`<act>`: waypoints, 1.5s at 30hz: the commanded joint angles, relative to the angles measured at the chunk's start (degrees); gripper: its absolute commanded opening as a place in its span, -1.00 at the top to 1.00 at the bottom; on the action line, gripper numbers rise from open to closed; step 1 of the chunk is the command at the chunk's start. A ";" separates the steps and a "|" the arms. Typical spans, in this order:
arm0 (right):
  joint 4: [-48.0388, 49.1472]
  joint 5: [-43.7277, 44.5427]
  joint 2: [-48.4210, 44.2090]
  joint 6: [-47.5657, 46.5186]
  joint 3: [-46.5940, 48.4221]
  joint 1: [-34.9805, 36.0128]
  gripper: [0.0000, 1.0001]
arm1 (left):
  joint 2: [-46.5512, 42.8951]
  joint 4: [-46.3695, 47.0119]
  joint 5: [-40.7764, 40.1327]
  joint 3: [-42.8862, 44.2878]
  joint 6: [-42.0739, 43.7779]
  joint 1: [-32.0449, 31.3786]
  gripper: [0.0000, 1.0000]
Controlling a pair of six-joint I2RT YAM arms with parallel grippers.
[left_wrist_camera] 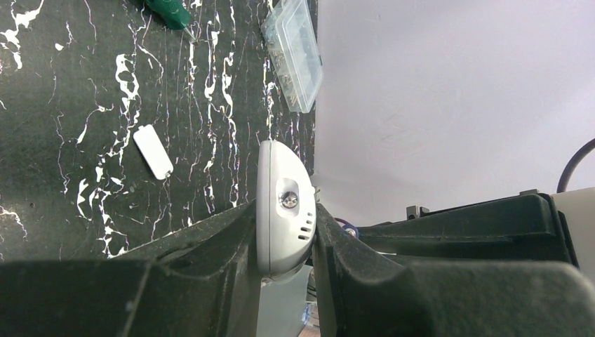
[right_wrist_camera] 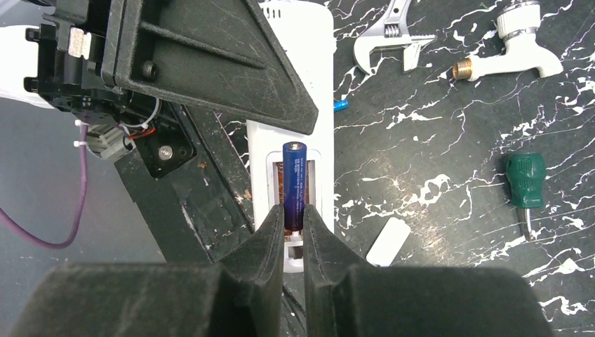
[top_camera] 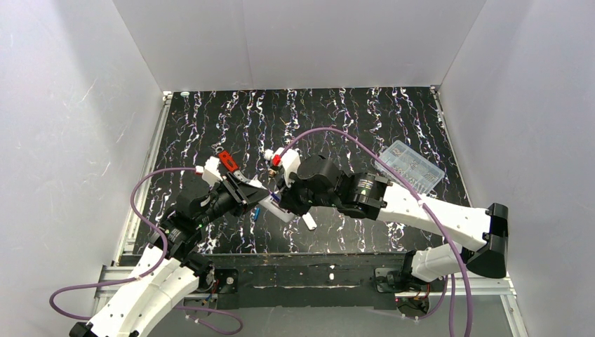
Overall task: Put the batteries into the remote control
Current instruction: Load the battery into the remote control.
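In the right wrist view, a glossy blue-purple cylindrical battery (right_wrist_camera: 295, 175) is pinched by the right hand (right_wrist_camera: 293, 223) against the smooth white remote control (right_wrist_camera: 317, 70), which is clamped edgewise by the left hand (left_wrist_camera: 284, 225). At 1 o'clock, a second battery (right_wrist_camera: 340, 105) is seen on the marbled counter (right_wrist_camera: 435, 140).

My worktop (top_camera: 351, 126) is black, streaked with white marble-like veins. My left hand (left_wrist_camera: 284, 226) and right hand (right_wrist_camera: 293, 232) are matt black, scuffed pale along the edges. The remote control (right_wrist_camera: 319, 63) is plain white, with a coppery tint inside its recess. The battery (right_wrist_camera: 295, 182) shades from deep blue to purple, and a second battery (right_wrist_camera: 339, 105) shows bright blue. The screwdriver (right_wrist_camera: 525, 181) handle is dark green, the wrench (right_wrist_camera: 393, 35) silvery, the tap fitting (right_wrist_camera: 512, 60) white with a brass thread, the box (left_wrist_camera: 295, 53) clear, and the loose cover (left_wrist_camera: 152, 151) white.
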 commanded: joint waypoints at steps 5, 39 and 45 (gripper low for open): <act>0.83 0.26 1.23 -0.29 1.90 0.45 0.70 | -0.13 2.65 1.21 1.21 -0.49 0.28 1.00; 1.29 2.46 1.60 -0.23 1.20 0.76 0.46 | -0.05 3.57 1.24 0.79 -1.15 0.25 1.00; 1.38 2.32 1.59 -0.09 1.19 0.76 0.45 | 0.02 3.57 1.24 0.84 -1.06 0.25 1.00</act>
